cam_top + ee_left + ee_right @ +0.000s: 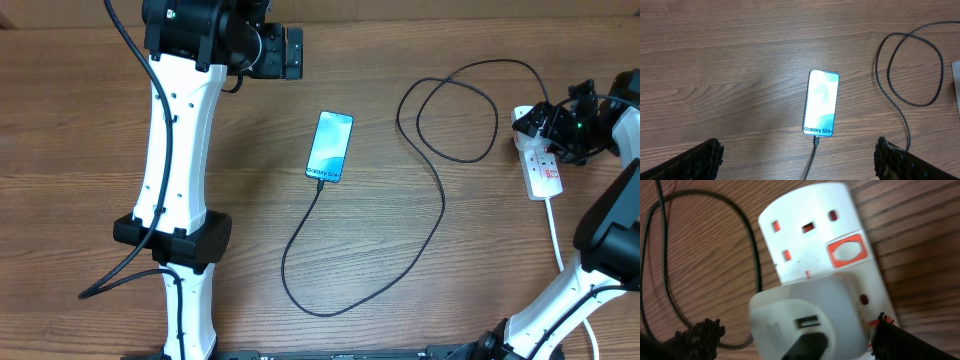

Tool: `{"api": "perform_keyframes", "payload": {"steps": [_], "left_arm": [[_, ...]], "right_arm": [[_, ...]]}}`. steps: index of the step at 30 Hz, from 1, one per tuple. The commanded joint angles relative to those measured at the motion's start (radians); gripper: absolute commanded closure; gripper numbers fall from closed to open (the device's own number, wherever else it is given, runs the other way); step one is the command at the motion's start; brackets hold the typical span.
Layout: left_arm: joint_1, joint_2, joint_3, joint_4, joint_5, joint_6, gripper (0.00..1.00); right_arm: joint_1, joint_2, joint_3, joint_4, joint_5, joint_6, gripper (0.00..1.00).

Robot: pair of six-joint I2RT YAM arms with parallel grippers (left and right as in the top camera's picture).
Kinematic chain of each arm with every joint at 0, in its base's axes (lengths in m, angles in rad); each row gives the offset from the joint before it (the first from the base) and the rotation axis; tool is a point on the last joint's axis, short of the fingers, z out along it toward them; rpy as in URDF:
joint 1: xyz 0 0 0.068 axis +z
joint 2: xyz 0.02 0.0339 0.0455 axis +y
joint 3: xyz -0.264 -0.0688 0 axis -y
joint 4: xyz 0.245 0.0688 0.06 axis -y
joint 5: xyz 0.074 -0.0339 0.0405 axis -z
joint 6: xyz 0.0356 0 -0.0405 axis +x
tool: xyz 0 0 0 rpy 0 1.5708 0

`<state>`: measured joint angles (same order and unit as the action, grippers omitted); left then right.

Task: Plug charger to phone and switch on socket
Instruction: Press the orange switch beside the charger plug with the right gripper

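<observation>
The phone point(330, 147) lies on the wooden table with its light-blue screen lit, and it also shows in the left wrist view point(821, 102). The charger's black cable point(440, 205) has its tip in the phone's lower end point(816, 141). It loops across the table to the socket, a white power strip point(545, 172). My left gripper point(291, 52) is open and empty, hovering apart from the phone point(800, 167). My right gripper point(572, 125) is open over the strip's far end. Its fingers point(796, 342) straddle a white adapter point(810, 315) plugged into the strip point(805, 245), beside a red-framed switch point(846, 253).
The strip's thick white cord point(555, 240) runs toward the front edge by the right arm's base. Cable slack loops lie at the middle right point(455, 110) and at the front point(300, 295). The left arm's white link point(175, 150) crosses the table's left side.
</observation>
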<state>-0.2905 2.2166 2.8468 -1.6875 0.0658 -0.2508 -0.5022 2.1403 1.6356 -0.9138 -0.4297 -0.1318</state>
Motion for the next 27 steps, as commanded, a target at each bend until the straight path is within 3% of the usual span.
{"api": "perform_keyframes", "payload": {"steps": [1, 27], "left_arm": [[0.002, 0.003, 0.002, -0.002, -0.014, 0.019, 0.00], [0.002, 0.003, 0.002, -0.002, -0.014, 0.019, 0.00]], "right_arm": [[0.003, -0.002, -0.034, 0.009, -0.004, 0.004, 0.00], [0.005, -0.002, -0.053, 0.002, -0.112, 0.029, 0.00]]}}
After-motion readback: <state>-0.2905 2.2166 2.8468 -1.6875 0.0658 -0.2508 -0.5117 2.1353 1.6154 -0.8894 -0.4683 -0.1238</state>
